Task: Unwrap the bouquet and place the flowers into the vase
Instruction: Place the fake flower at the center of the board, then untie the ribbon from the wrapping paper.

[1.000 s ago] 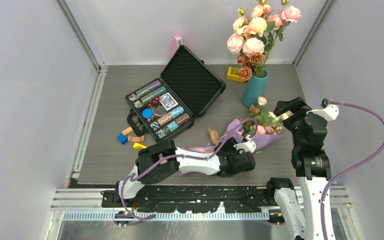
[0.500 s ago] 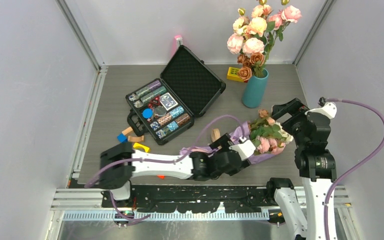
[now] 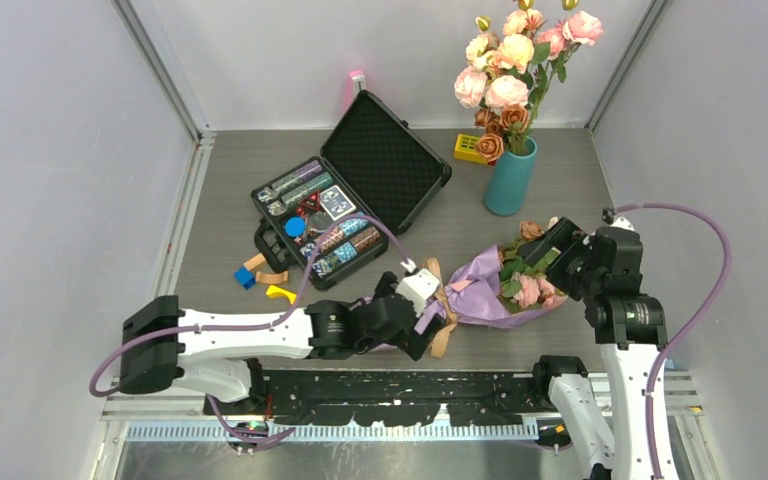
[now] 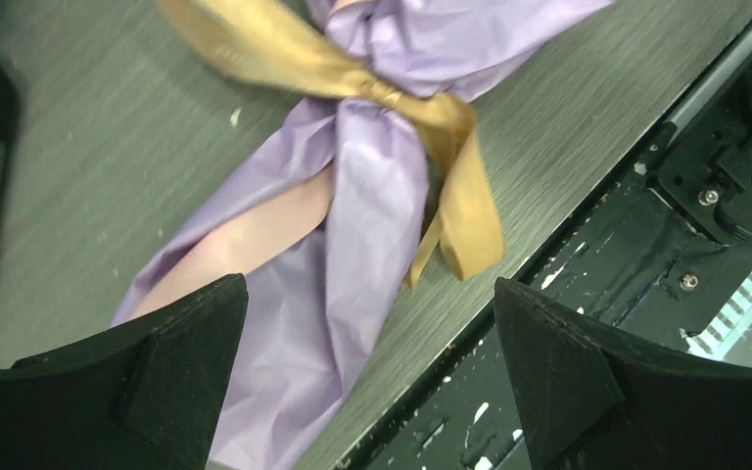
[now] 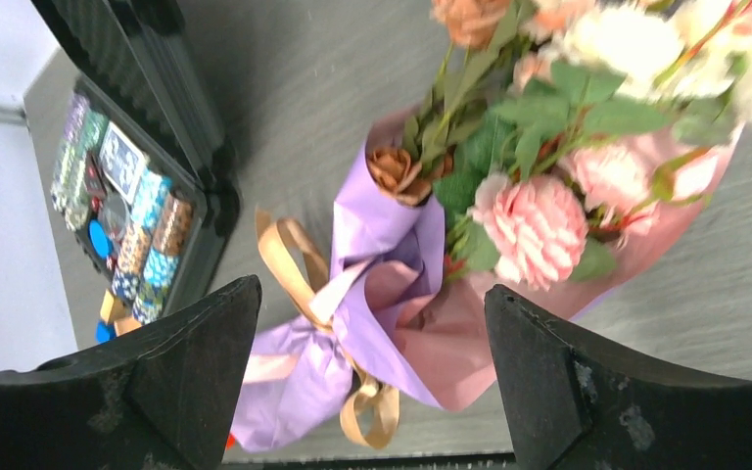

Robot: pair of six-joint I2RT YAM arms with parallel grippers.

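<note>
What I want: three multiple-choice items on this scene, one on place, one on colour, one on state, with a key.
1. Where is the bouquet? A on the table B on a shelf C on the floor
2. What colour is the ribbon? A red B tan C green
3. The left claw is: A shut on the ribbon B out of view C open, empty
Key: 1 A, its paper lies on the grey table; 2 B, the ribbon shows tan; 3 C, its fingers stand wide apart over the paper.

An open black case (image 3: 392,165) of chips sits mid-counter (image 3: 230,190); a blue block (image 3: 245,277), wooden blocks (image 3: 271,277) and a yellow block (image 3: 280,293) lie near-left of it; big pink-cream roses (image 3: 515,60) stand far right
</note>
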